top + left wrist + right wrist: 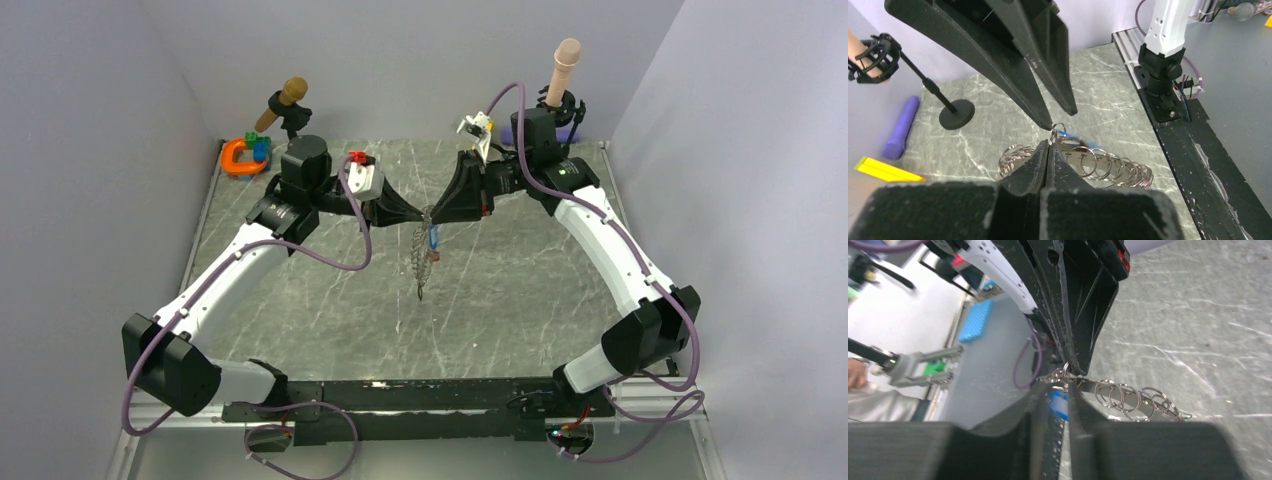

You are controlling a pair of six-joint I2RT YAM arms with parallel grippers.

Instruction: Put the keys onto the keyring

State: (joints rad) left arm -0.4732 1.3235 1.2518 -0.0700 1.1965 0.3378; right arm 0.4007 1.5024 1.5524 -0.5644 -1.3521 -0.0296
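L tool (1048, 150): jaws closed flat on ring (422, 262), pinching it at the top by a small loop. Rest of the ring hangs limp below. Can't tell if its low end touches the counter (520, 290).

R tool (1058, 392): narrow, pads opening and empty, blue key (1058, 406) hangs below them. Tools are tip to tip over mid-counter, key just beside the pinched loop. Key threaded or not: can't tell, as tips hide the joint. No other keys made out.

Step (est.): letting go of blue key.

Risks:
- Ring is floppy, so any jolt from R could swing it and move the loop off line.
- Loop is small and the tips are crowded. R tip may hit L tip, or push the loop out of L's pinch, and the ring would drop.
- Key may twist or slip in the pads if pressed vs. wire.
- If R lets go before the key is fully through, it falls to the counter.
- Poor view at the joint, so alignment is hard to check.
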